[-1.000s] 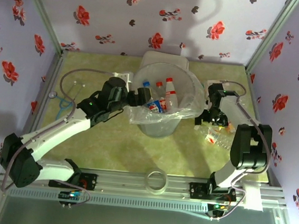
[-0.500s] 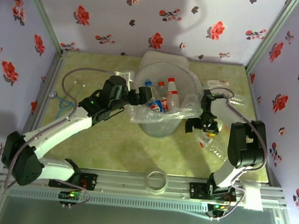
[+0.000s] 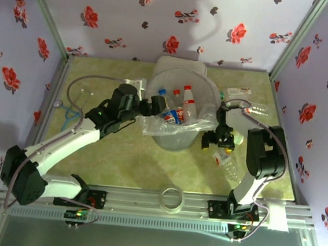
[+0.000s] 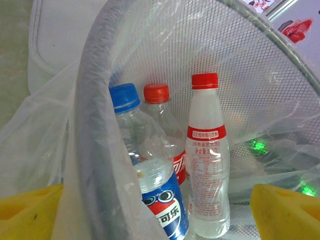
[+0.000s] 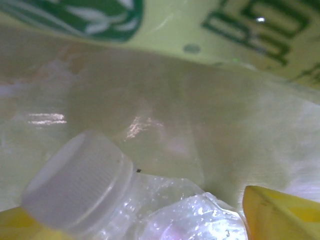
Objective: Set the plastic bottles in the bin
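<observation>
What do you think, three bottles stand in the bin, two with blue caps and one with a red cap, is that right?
No. Three bottles stand in the bin, but only the Pepsi bottle has a blue cap; the Coca-Cola bottle and the white-label bottle have red caps. The left wrist view shows it.

A large round grey mesh bin (image 3: 174, 140), lined with a crinkly transparent bag (image 4: 30, 135), is stood upright mid-worktop (image 3: 120, 154). Three plastic bottles are held upright inside it, close together: a blue-capped clear bottle with a blue label (image 4: 161, 210), a red-capped clear bottle with a red label (image 4: 156, 94) behind it, and a red-capped milky-white bottle (image 4: 207, 170). To the bin's right, a clear bottle (image 3: 228, 163) is laid on its side, and a crumpled white-capped bottle (image 5: 75, 187) is seen close up.
</observation>
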Tool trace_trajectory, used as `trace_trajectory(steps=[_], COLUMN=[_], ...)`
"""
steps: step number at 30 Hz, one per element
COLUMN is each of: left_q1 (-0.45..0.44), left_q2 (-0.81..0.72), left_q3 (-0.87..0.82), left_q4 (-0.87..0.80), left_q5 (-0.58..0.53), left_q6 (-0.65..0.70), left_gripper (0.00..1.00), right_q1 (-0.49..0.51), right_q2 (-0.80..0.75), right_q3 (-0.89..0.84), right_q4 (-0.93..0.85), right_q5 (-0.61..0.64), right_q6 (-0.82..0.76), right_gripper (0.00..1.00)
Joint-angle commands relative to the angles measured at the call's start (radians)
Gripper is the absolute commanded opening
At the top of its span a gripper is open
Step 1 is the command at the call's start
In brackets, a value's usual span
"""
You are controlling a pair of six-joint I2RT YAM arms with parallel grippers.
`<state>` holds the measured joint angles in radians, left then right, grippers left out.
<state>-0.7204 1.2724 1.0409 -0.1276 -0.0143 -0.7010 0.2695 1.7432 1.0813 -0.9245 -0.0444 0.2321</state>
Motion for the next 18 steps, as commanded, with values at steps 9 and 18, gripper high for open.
trace_trajectory(steps=[9,18], left_q1=[0.009,0.01], left_q2=[-0.004,-0.008], left_q3=[-0.022,-0.012], left_q4=[-0.06,-0.074], left_q5=[0.005,0.004], left_q6=[0.028,0.039], left_gripper=[0.91,0.9], right_q1=[-0.026,-0.158], right_q2=[-0.104,-0.238], right_q3=[0.001,0.039], right_q4=[-0.035,-0.065], right_q5=[0.021,-0.032], right_q6=[0.038,-0.01], right_gripper=[0.53,0.44])
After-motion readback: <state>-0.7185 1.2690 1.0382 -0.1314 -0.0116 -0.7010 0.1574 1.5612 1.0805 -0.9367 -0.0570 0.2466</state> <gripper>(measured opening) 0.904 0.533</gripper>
